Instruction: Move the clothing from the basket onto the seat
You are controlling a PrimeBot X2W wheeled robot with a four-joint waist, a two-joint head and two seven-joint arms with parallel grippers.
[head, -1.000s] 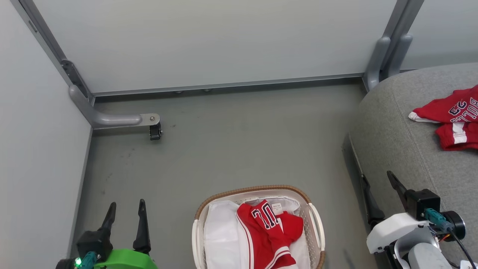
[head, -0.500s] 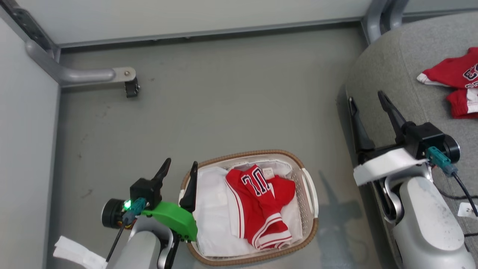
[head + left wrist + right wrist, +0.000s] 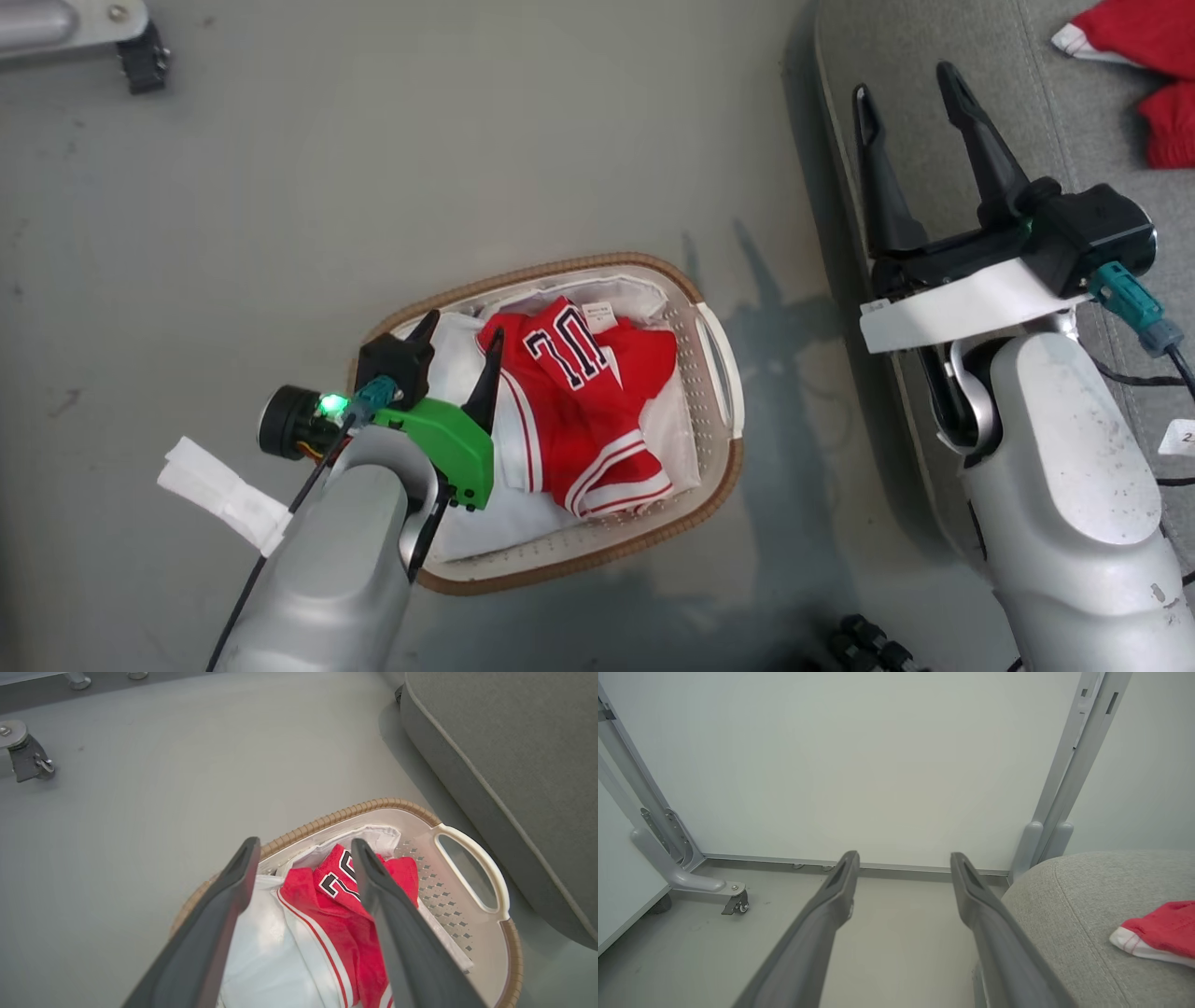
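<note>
We count one basket point(image 3: 560, 266) on the floor point(image 3: 373, 140), one red jersey point(image 3: 579, 401) inside on its white liner point(image 3: 485, 518), and two red pieces point(image 3: 1130, 28) on the seat point(image 3: 1055, 121). Our left gripper point(image 3: 464, 327) hangs open above the basket, and our right gripper point(image 3: 903, 79) is open at the seat's edge.

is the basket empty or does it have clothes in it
Not empty: a crumpled red jersey lies on the white liner inside the basket.

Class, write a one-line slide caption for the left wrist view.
Open left gripper poised above a red jersey lying on the white liner in a brown-rimmed laundry basket, beside a grey sofa cushion.
</note>
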